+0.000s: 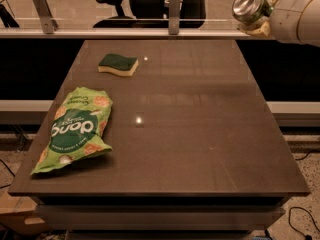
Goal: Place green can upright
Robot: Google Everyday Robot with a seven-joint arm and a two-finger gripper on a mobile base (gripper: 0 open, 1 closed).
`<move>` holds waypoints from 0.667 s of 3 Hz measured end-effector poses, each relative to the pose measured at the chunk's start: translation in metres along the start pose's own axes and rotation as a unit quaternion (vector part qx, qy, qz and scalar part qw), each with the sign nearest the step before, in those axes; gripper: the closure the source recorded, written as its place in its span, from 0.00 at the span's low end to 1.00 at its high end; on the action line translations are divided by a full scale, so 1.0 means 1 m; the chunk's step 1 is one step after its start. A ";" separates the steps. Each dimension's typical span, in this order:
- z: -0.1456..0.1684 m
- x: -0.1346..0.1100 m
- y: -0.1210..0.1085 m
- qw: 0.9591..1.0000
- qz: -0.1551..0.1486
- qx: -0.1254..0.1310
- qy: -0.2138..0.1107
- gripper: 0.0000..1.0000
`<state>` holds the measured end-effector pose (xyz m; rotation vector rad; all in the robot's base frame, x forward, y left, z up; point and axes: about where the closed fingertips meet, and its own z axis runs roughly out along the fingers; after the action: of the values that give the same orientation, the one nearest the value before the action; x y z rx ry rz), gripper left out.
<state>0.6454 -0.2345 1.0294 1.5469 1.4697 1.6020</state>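
Gripper (pixel 262 11) up at the far right corner, above and beyond the table (pixel 200 134) edge. Its pale fingers (pixel 258 30) are closed around the green can (pixel 248 5), which is held in the air, well clear of the tabletop. The can lies tilted, shiny silver end facing this way; its body is mostly hidden, apparently dark green. On the table: green-topped yellow sponge (pixel 118 64) far left, large green snack bag (pixel 75 129) lying flat near left.

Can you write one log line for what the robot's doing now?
gripper: raised near far right corner of table | holding: green can, tipped sideways | on table: sponge, snack bag
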 end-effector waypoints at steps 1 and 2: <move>0.000 -0.008 -0.001 0.998 -0.052 -0.015 -0.024 1.00; 0.001 -0.007 -0.001 0.999 -0.045 -0.016 -0.024 1.00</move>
<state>0.6478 -0.2400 1.0251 1.4704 1.4607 1.5196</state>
